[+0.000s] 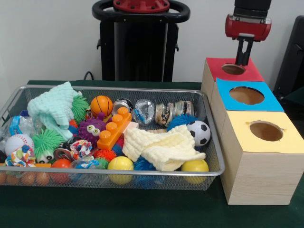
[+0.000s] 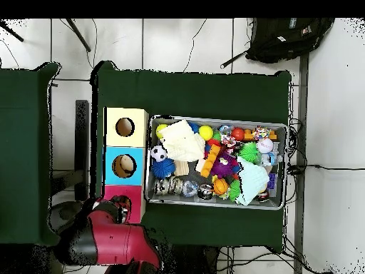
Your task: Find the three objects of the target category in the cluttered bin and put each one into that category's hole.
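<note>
While the gripper hangs just above the red-topped hole, fingers close together, apparently empty, this reads as a drop step; next, back beside it to the wire bin.

The red and black arm comes down at the upper right of the front view. Its gripper points straight down, black fingers close together with only a thin gap showing between them, nothing visibly held. In the overhead view the red arm lies at the lower left, the gripper at its upper end.
</note>
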